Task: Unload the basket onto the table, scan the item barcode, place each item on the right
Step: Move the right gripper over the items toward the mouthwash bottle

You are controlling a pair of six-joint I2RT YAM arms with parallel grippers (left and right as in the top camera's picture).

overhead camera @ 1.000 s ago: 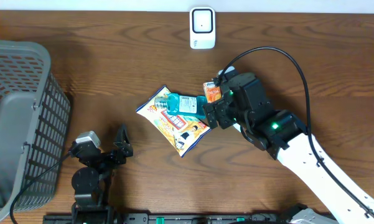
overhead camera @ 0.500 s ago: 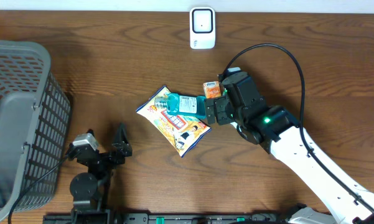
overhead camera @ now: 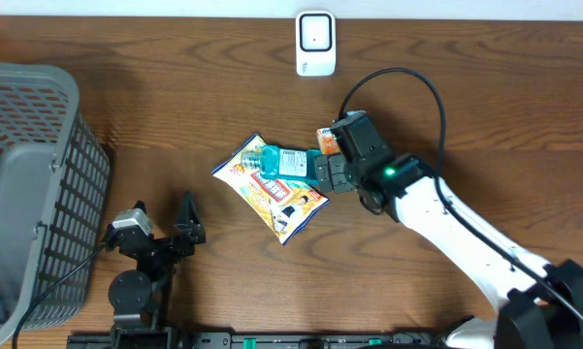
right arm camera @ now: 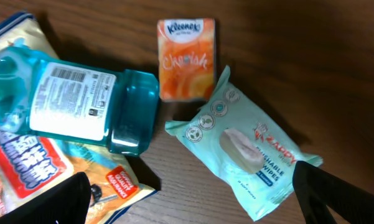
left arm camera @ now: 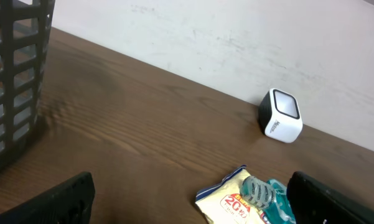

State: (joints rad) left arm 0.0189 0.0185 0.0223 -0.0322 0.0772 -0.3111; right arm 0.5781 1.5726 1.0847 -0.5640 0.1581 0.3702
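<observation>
The right tool [right arm camera: 188, 202] hangs with its jaws spread wide and nothing between them, just above a cluster of goods near the middle of the table [overhead camera: 485, 107]. In the right wrist view, a pale green wipes packet [right arm camera: 249, 152] lies tilted beneath it. An orange tissue pack [right arm camera: 187, 59] sits just beside the packet's upper corner. A teal bottle [right arm camera: 74, 102] lies on its side with a white printed label turned up. Its base end is close to the tissue pack, and its body rests across a yellow snack bag [right arm camera: 25, 171]. From overhead, the tool covers the wipes packet, and the bottle points toward the left edge.

The white scanner [overhead camera: 315, 44] stands at the far edge, around its middle, well apart from the cluster, window facing up.

The left tool [overhead camera: 163, 221] is also wide open and holds nothing. It hangs well above the table, left of the cluster. A grey mesh basket [overhead camera: 39, 194] occupies the left edge.
</observation>
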